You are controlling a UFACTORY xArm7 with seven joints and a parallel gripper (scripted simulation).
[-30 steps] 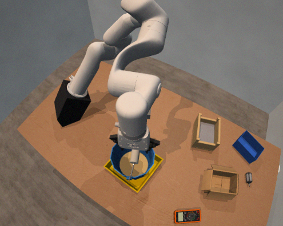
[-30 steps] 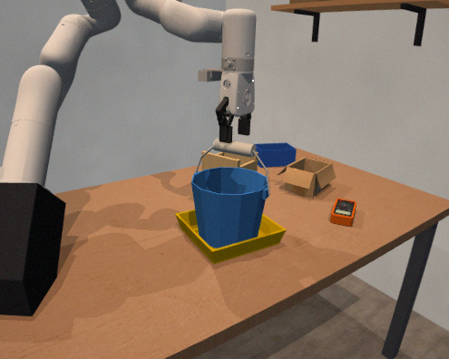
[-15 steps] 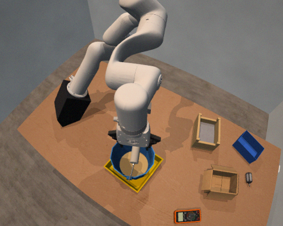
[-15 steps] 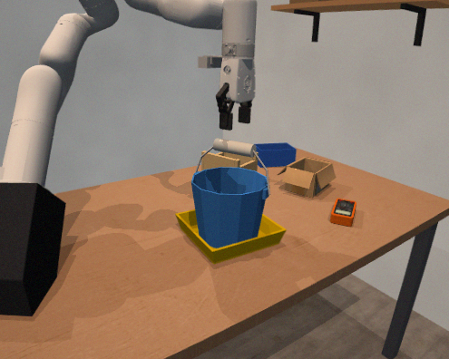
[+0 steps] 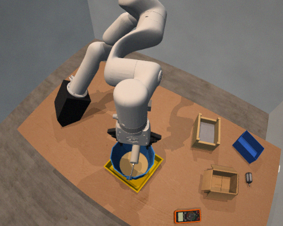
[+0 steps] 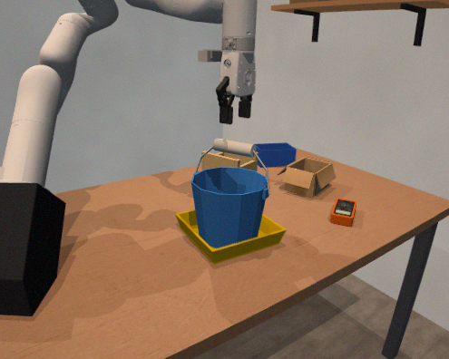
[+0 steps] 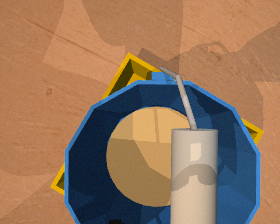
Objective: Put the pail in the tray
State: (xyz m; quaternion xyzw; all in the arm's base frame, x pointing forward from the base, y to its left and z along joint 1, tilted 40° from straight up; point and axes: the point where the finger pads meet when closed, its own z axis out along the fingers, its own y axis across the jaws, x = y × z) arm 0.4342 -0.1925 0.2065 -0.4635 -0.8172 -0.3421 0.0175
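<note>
The blue pail [image 6: 229, 204] stands upright inside the yellow drip tray [image 6: 231, 233] near the middle of the table. Its wire handle with a pale cylindrical grip [image 6: 234, 146] stands up over the rim. My gripper [image 6: 232, 111] is open and empty, well above the handle grip and apart from it. In the top view the pail [image 5: 131, 164] sits within the tray [image 5: 134, 171], partly hidden by my wrist. The wrist view looks straight down into the pail [image 7: 161, 157] with the handle grip [image 7: 193, 172] in front and tray corners [image 7: 128, 70] showing around it.
A wooden crate [image 5: 206, 132], a blue bin [image 5: 248, 146], an open cardboard box [image 5: 220, 181], a small dark device [image 5: 248, 178] and an orange multimeter [image 5: 187, 216] lie to the right. The black robot base [image 5: 71, 104] stands at the left. A shelf [image 6: 361, 6] hangs on the wall.
</note>
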